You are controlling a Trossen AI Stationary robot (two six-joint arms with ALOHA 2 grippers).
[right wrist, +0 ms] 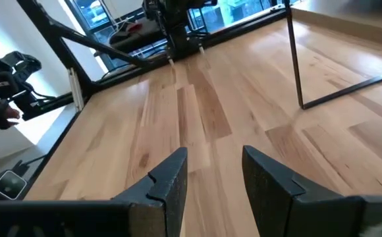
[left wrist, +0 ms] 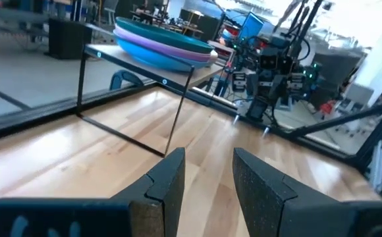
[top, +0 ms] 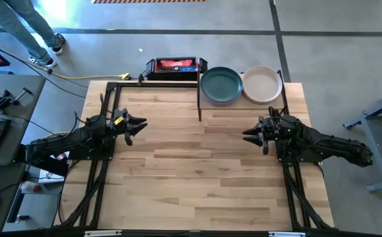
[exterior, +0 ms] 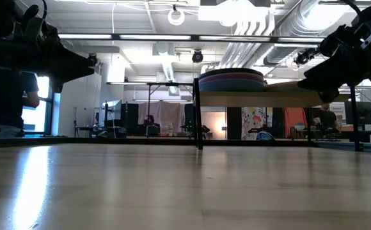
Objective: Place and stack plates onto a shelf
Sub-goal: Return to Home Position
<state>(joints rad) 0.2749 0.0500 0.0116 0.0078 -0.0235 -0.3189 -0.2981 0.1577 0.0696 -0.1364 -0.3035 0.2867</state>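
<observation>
The shelf [top: 241, 105] stands at the table's far edge, right of centre, on thin black legs [left wrist: 178, 108]. Two stacks of plates rest on it. The left stack [top: 220, 85] has a dark green plate on top, and in the left wrist view [left wrist: 161, 45] blue, purple and pink rims show beneath it. The right stack [top: 262, 84] has a cream plate on top. In the low view both stacks show on the shelf board [exterior: 268, 98]. My left gripper [top: 144, 124] [left wrist: 207, 157] hovers open over the table's left part. My right gripper [top: 245, 137] [right wrist: 214, 155] hovers open just in front of the shelf.
A red and black box [top: 174, 66] sits beyond the far edge, with a yellow cable [top: 85, 78] running off to its left. A black frame [top: 115, 87] stands at the table's far left corner. A person's legs [top: 36, 33] show on the floor far left. Bare wood [top: 191, 171] lies between the arms.
</observation>
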